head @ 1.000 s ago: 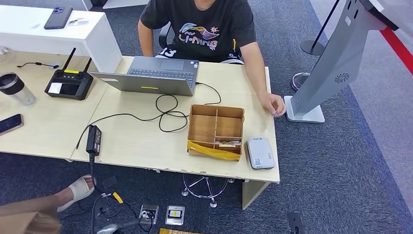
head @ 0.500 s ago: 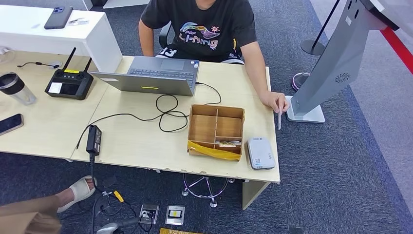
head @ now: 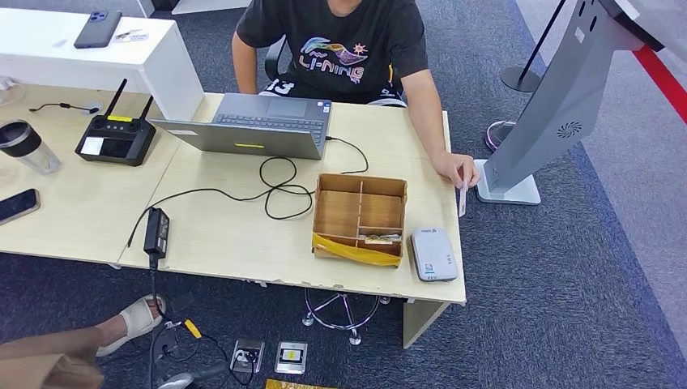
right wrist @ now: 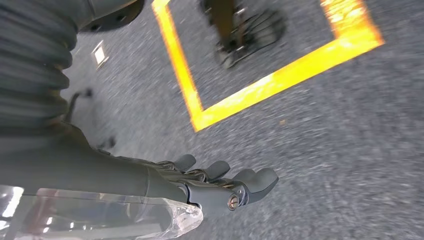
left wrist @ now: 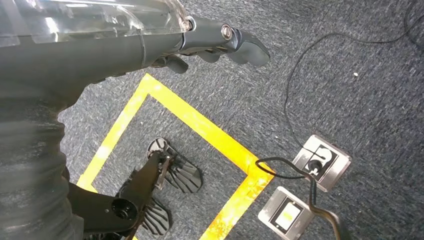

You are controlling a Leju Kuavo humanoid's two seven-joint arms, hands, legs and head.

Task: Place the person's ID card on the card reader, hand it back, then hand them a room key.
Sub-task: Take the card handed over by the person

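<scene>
Handover not yet begun. Saw the ID card (head: 462,198) pinched by its top edge in the person's hand (head: 455,170), dangling over the table (head: 227,235) edge at about one o'clock from the card reader (head: 433,254). Found the reader lying flat near the table's front corner, just beside the wooden box (head: 360,215) at its four o'clock. Noticed something small and flat in the box's near compartment, possibly the room key; too small to tell. Found the left hand (left wrist: 220,47) hanging over the carpet, fingers loose and holding nothing. Found the right hand (right wrist: 220,182) likewise low over the floor, fingers stretched side by side, empty, blurred. Judged the card light, thin, stiff and slick, so likely to slip or twist out of a weak pinch. Judged the best hold to be across the free lower end, thumb on one flat face and a finger on the other, well clear of the person's fingers. Expected little grip force needed, but a square, flat contact.
</scene>
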